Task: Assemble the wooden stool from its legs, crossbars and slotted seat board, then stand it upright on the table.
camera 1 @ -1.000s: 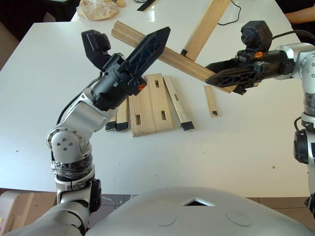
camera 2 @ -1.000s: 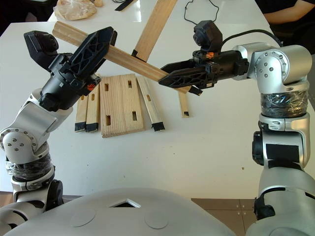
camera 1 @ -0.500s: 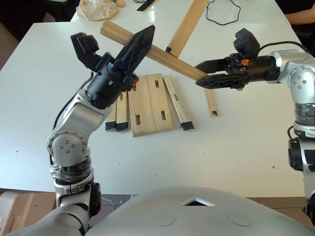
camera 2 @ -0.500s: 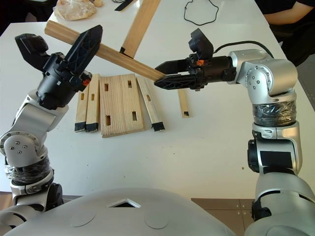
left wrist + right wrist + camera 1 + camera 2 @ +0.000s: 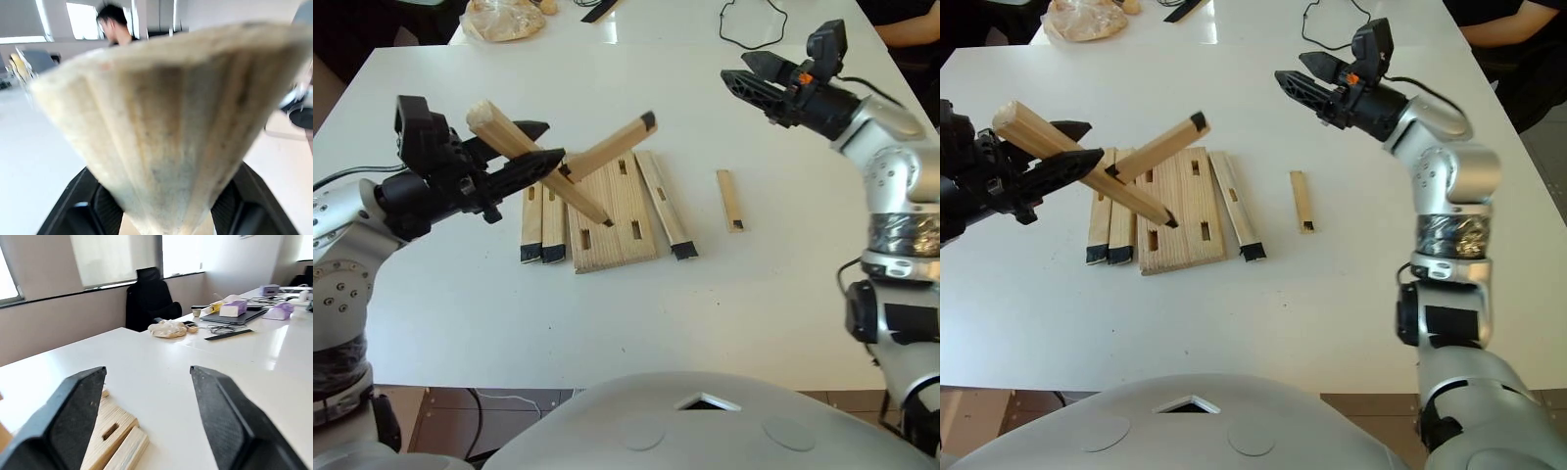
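My left gripper (image 5: 536,152) is shut on a wooden leg (image 5: 548,171) with a second piece (image 5: 612,145) joined to it at an angle. It holds them above the table's left side, the leg's lower end over the slotted seat board (image 5: 612,220). The left wrist view has the leg's end (image 5: 166,137) close up between black fingers (image 5: 73,210). Two short bars (image 5: 540,227) lie left of the board, another leg (image 5: 668,208) lies right of it, and a small crossbar (image 5: 730,201) lies farther right. My right gripper (image 5: 754,86) is open, raised over the back right.
A crumpled bag (image 5: 509,18), a black cable (image 5: 754,24) and a dark flat object (image 5: 603,10) lie on the table beyond. The seat board's corner (image 5: 110,431) lies to the left of the right gripper's fingers (image 5: 73,421).
The right gripper let go of the leg's end and drew back up to the right. The left gripper swung the joined pieces left and down, so the leg's end now hangs over the seat board.
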